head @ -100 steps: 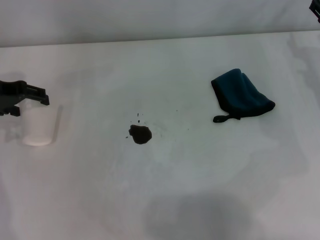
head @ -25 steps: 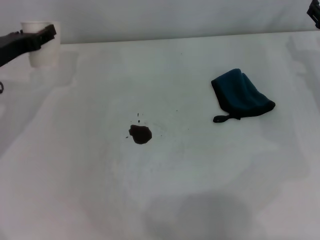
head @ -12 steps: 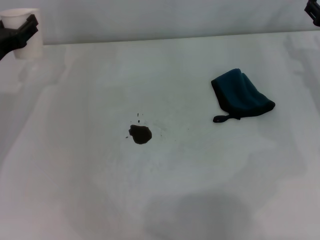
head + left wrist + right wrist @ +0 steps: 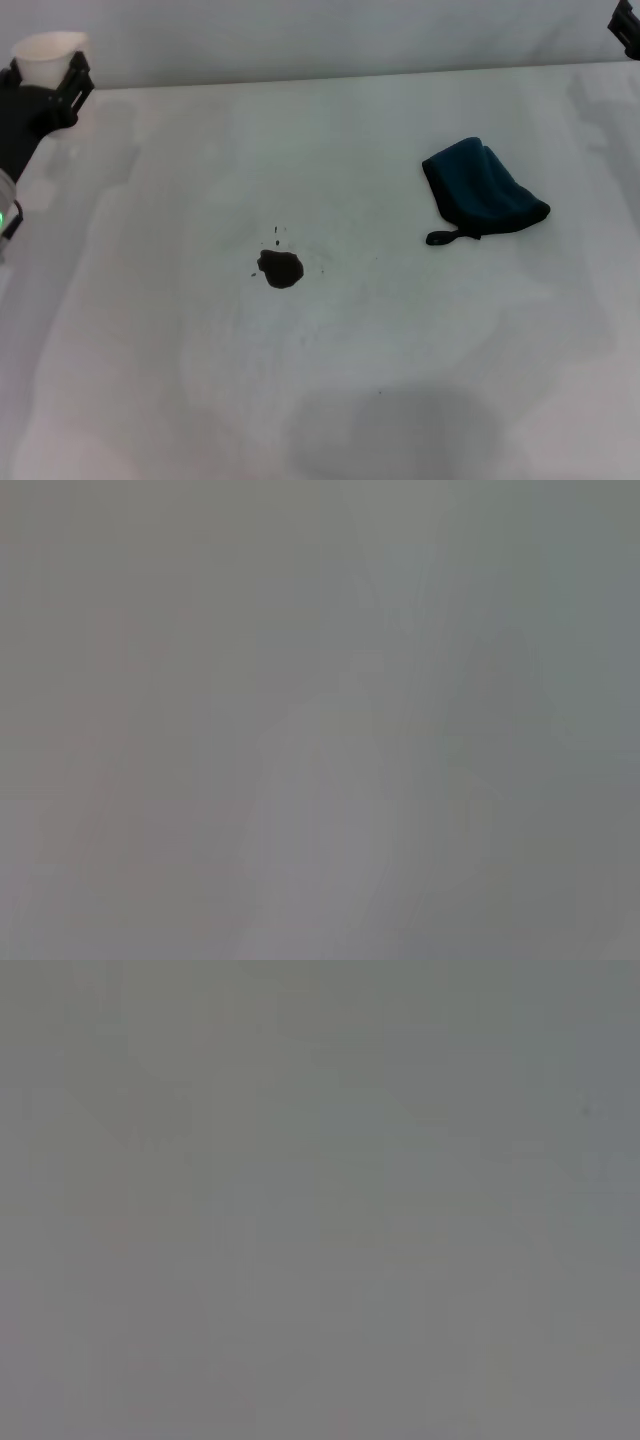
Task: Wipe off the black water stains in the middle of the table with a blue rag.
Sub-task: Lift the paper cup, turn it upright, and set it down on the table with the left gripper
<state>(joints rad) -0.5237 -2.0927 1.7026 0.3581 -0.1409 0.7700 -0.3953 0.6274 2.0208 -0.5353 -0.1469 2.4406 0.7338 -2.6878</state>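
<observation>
The black water stains point(image 4: 281, 268) form a small dark blotch with tiny specks just behind it, near the middle of the white table point(image 4: 380, 380). The blue rag point(image 4: 483, 190) lies folded to the right of the stains, its dark loop tag toward the front, and nothing touches it. At the far back left, my left gripper point(image 4: 46, 78) is raised and shut on a white paper cup point(image 4: 46, 50). Only a dark tip of my right gripper point(image 4: 627, 25) shows at the top right corner, far from the rag. Both wrist views show only blurred grey.
The table's back edge point(image 4: 330, 78) meets a pale wall. My left arm point(image 4: 8, 150) runs down the left border of the head view.
My left gripper has lifted the cup off the table's left side and carried it to the back left corner. Rag and stains have not moved.
</observation>
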